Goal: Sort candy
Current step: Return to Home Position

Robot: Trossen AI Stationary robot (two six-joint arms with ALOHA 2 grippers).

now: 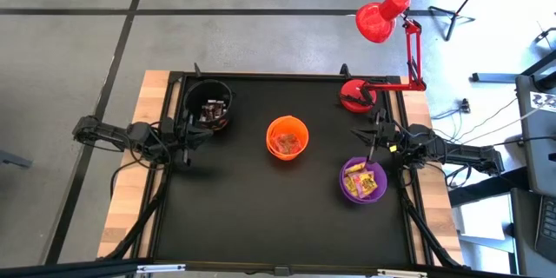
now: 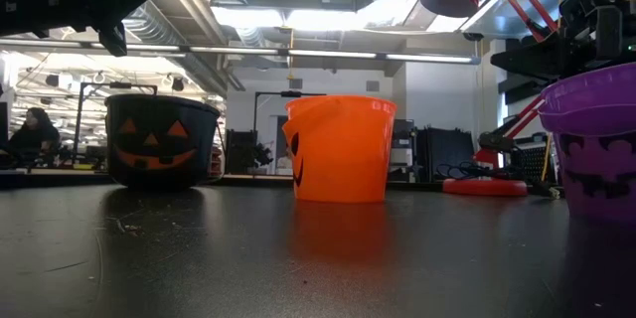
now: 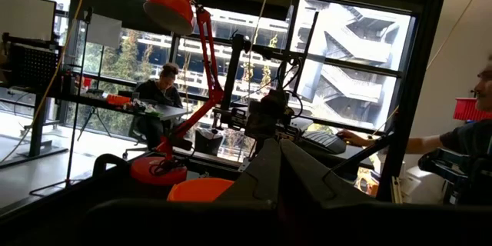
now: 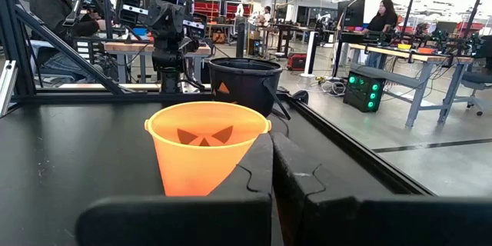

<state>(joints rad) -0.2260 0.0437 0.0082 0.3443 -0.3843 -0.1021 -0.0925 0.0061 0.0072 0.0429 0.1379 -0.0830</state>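
Three round pumpkin-face cups stand on the black table. The black cup [image 1: 208, 107] at the far left holds dark and silvery candy [image 1: 212, 111]. The orange cup [image 1: 287, 137] in the middle holds candy [image 1: 287, 144]. The purple cup [image 1: 362, 181] at the right holds yellow candy [image 1: 364, 179]. My left gripper [image 1: 205, 132] hovers shut by the black cup's near side and points toward the orange cup [image 3: 198, 190]. My right gripper [image 1: 361, 134] hovers shut on the purple cup's far side, facing the orange cup [image 4: 204, 154]. Neither holds anything.
A red desk lamp [image 1: 380, 19] stands with its base [image 1: 355, 95] on the table's far right corner. A black frame rail [image 1: 261, 76] borders the mat. People sit at desks in the room beyond [image 4: 58, 4].
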